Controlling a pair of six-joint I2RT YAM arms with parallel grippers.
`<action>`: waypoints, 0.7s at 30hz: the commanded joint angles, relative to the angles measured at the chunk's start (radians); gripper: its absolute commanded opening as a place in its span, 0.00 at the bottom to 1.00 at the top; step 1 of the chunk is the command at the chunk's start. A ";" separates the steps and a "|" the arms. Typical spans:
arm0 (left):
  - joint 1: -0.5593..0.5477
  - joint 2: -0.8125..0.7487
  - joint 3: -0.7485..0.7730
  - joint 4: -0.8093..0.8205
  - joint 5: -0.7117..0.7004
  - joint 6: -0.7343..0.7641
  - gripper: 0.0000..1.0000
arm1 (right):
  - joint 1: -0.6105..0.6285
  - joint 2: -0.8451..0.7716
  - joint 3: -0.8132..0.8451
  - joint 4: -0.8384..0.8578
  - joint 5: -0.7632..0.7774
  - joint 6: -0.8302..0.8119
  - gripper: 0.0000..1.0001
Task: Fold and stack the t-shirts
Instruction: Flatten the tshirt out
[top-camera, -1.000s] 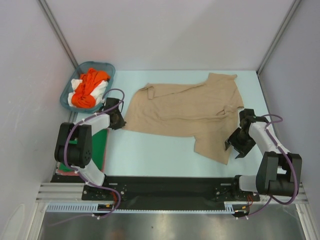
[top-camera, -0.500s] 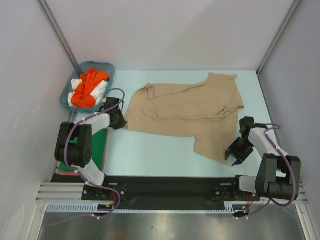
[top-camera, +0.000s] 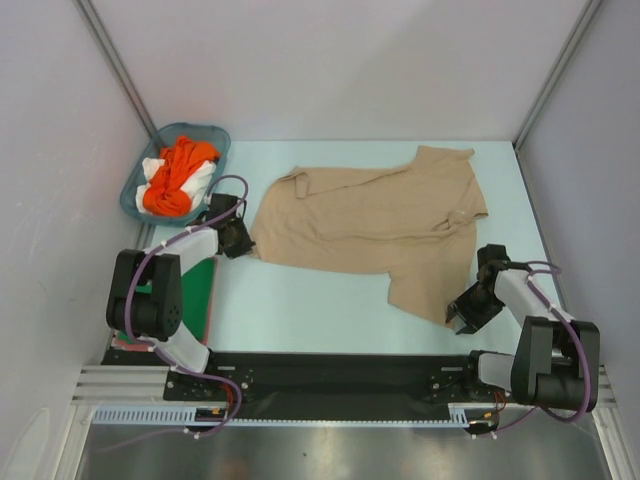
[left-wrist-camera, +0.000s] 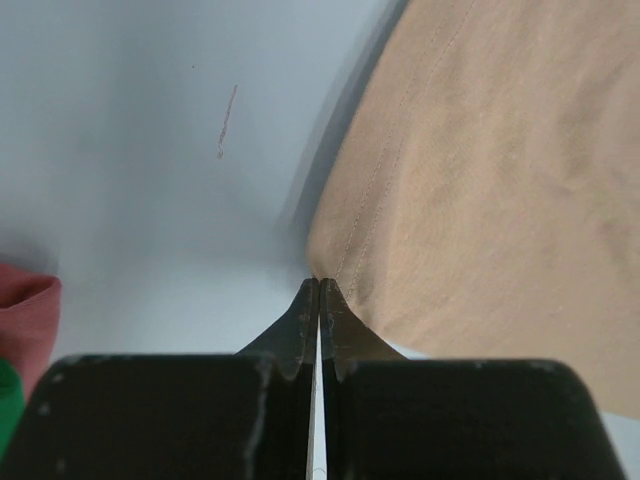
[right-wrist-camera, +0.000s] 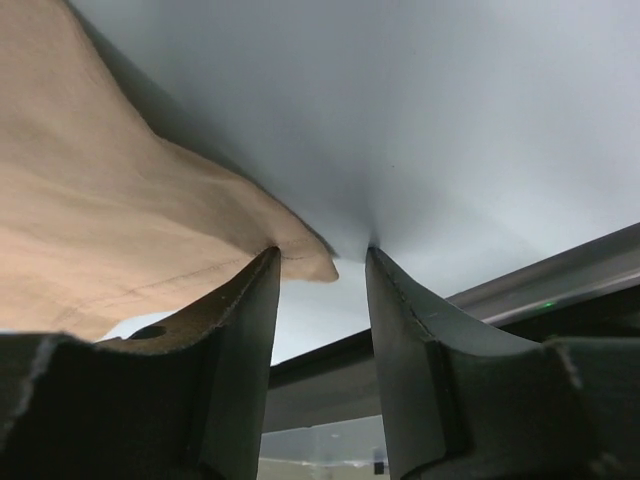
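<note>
Our left claw (left-wrist-camera: 318, 288) is pinched together on a hem corner of the tan-beige t-shirt (top-camera: 370, 215), spread on the worktop (top-camera: 300, 305); our right claw (right-wrist-camera: 322, 258) stands apart astride another corner, probably so we can pull it flat

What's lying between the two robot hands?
The tan t-shirt: its near edge spans from the left gripper to the right gripper, as the top view shows.

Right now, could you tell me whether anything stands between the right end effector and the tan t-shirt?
Nothing visible does. The right end effector has its jaws open on either side of the near corner of the tan t-shirt, with only bare table around that corner.
</note>
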 joint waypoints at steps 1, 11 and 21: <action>-0.008 -0.057 -0.010 0.010 0.012 -0.001 0.00 | 0.001 -0.052 -0.040 0.092 0.028 0.069 0.43; -0.008 -0.091 -0.021 0.007 0.012 0.005 0.00 | 0.001 -0.161 -0.091 0.132 0.094 0.105 0.01; -0.064 -0.239 0.129 -0.062 0.023 0.067 0.00 | -0.007 -0.193 0.353 0.124 0.180 -0.022 0.00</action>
